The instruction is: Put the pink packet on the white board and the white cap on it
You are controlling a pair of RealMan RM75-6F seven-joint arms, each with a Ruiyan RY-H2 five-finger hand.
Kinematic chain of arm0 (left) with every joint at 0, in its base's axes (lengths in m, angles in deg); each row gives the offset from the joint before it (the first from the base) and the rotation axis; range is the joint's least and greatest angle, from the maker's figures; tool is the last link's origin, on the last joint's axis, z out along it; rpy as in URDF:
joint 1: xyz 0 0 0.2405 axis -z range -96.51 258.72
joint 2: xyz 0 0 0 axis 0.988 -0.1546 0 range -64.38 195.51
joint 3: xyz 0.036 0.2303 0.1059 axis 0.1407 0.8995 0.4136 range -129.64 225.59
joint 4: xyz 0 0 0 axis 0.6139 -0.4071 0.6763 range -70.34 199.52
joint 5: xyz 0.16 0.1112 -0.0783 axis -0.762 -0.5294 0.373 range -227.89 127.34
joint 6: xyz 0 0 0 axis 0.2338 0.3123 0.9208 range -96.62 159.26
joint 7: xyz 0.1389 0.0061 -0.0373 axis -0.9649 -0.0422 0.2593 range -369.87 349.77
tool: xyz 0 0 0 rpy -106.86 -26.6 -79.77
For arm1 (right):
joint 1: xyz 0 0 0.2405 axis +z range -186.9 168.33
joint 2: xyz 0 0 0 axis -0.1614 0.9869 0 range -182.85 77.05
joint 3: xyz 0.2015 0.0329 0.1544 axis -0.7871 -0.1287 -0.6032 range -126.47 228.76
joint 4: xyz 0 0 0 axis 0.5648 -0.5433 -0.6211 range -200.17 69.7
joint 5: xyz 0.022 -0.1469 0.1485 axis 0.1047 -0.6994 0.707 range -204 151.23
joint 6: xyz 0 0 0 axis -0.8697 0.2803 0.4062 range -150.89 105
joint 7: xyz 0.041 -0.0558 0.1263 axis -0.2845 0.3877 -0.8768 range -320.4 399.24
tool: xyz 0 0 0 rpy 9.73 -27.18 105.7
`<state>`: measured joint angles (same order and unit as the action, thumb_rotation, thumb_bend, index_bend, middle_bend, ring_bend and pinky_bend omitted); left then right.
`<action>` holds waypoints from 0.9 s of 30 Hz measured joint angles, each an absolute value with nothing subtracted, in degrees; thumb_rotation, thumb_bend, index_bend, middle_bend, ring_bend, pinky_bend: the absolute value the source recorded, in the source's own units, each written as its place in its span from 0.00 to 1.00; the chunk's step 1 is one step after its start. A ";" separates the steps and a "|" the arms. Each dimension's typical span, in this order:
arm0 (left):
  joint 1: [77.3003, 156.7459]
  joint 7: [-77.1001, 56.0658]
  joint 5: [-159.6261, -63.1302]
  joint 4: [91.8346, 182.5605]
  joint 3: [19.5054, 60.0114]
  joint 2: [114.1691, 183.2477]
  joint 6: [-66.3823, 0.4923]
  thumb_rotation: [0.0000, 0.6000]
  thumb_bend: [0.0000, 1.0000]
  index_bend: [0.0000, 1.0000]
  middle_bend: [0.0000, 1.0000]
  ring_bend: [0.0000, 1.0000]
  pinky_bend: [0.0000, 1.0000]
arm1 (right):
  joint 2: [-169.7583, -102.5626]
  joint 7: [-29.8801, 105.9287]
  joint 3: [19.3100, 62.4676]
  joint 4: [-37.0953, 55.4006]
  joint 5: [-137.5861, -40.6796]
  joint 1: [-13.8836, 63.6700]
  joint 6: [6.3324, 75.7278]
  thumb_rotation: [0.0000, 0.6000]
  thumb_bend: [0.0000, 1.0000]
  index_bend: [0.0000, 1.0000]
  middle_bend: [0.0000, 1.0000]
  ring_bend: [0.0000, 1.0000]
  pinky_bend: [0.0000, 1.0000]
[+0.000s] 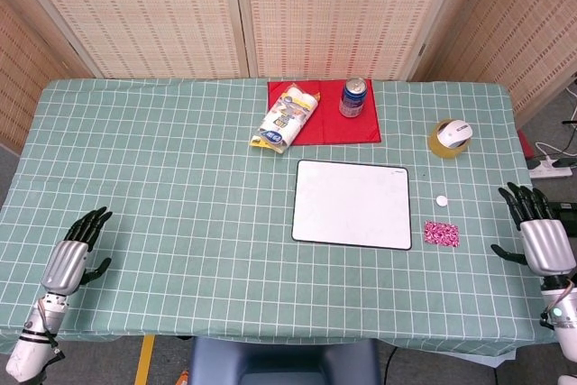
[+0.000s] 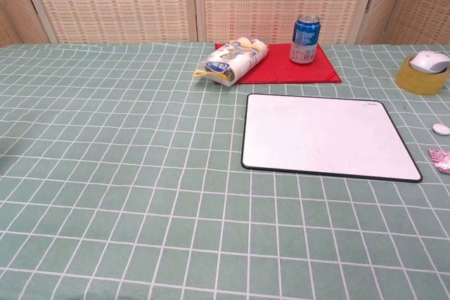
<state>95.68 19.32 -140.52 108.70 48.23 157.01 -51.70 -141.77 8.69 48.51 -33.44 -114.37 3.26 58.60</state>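
Overhead, from the head view, the white board (image 1: 352, 204) lies flat on the green checked tablecloth (image 1: 180, 169), bare on top. Just off its right edge sits the white cap (image 1: 442, 200), and a little nearer the robot lies the pink packet (image 1: 442, 233), beside the board's near right corner; neither touches the board. The right hand (image 1: 539, 236) is held above the table's right edge, well apart from the packet, fingers spread and holding nothing. The left hand (image 1: 72, 254) is held above the table's near left corner, fingers likewise apart and empty. Behind the board a red cloth (image 1: 329, 119) carries a blue can (image 1: 352, 97), upright, and a snack bag (image 1: 287, 116) lying partly over the cloth's left edge. To the right, a white mouse (image 1: 456, 132) sits on top of a roll of tape (image 1: 444, 142).

Lower down, the chest view shows neither hand. The white board (image 2: 327, 135) fills the middle right; the white cap (image 2: 441, 128) and the pink packet (image 2: 440, 159) sit at the frame's right edge, the packet partly cut off. The blue can (image 2: 305, 38), snack bag (image 2: 232, 61) and red cloth (image 2: 288, 68) stand behind.
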 measured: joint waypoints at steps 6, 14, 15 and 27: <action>95.64 18.94 -140.79 109.32 48.39 156.99 -51.81 1.00 0.28 0.00 0.00 0.00 0.12 | -140.37 12.73 48.62 -29.89 -114.24 4.88 54.75 1.00 0.00 0.18 0.75 0.79 0.96; 95.81 19.04 -140.72 110.02 48.75 156.56 -50.47 1.00 0.28 0.00 0.00 0.00 0.12 | -135.40 25.77 47.81 -13.69 -110.64 7.90 44.08 1.00 0.00 0.31 0.89 0.91 1.00; 95.82 19.06 -140.72 110.11 48.77 156.51 -50.42 1.00 0.28 0.00 0.00 0.00 0.12 | -134.71 27.83 47.63 -11.59 -109.79 8.21 42.65 1.00 0.00 0.32 0.90 0.93 1.00; 95.95 19.73 -140.75 110.52 48.84 156.24 -50.11 1.00 0.28 0.00 0.00 0.00 0.12 | -128.82 46.05 44.96 3.87 -94.67 11.91 28.16 1.00 0.03 0.38 0.98 0.99 1.00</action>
